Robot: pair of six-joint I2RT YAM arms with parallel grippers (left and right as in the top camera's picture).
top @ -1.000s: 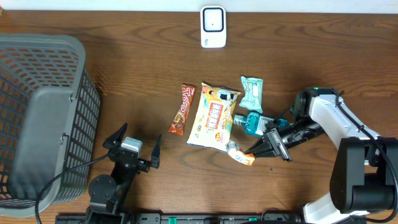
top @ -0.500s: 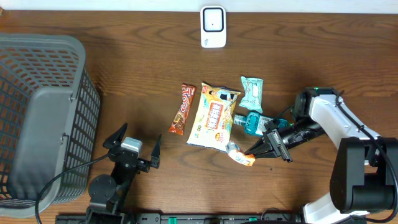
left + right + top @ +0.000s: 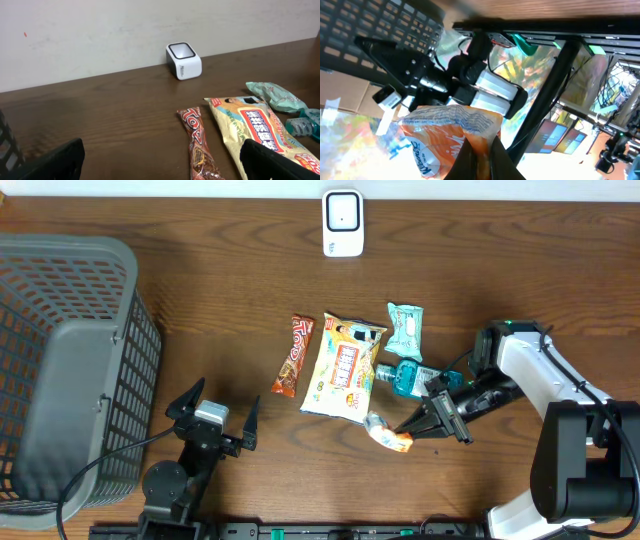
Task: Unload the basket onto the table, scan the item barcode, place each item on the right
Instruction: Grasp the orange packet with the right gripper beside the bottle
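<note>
My right gripper (image 3: 408, 429) is shut on the edge of a small orange and white packet (image 3: 384, 429), just in front of the pile of items. In the right wrist view the dark fingers (image 3: 466, 159) pinch the orange packet (image 3: 437, 135) at its seam. The white barcode scanner (image 3: 342, 223) stands at the far edge of the table and also shows as the scanner (image 3: 184, 60) by the wall in the left wrist view. My left gripper (image 3: 215, 414) stands open and empty near the front edge; in its own view the left gripper (image 3: 162, 165) frames the red-brown bar.
A grey mesh basket (image 3: 60, 370) fills the left side. A red-brown bar (image 3: 295, 355), a yellow and white snack bag (image 3: 345, 366), a mint packet (image 3: 405, 330) and a teal item (image 3: 405, 378) lie mid-table. The bar (image 3: 199, 145) and bag (image 3: 255, 130) show ahead of the left gripper.
My right gripper has edged slightly toward the front of the table with the orange packet still in it. The left arm has not moved.
</note>
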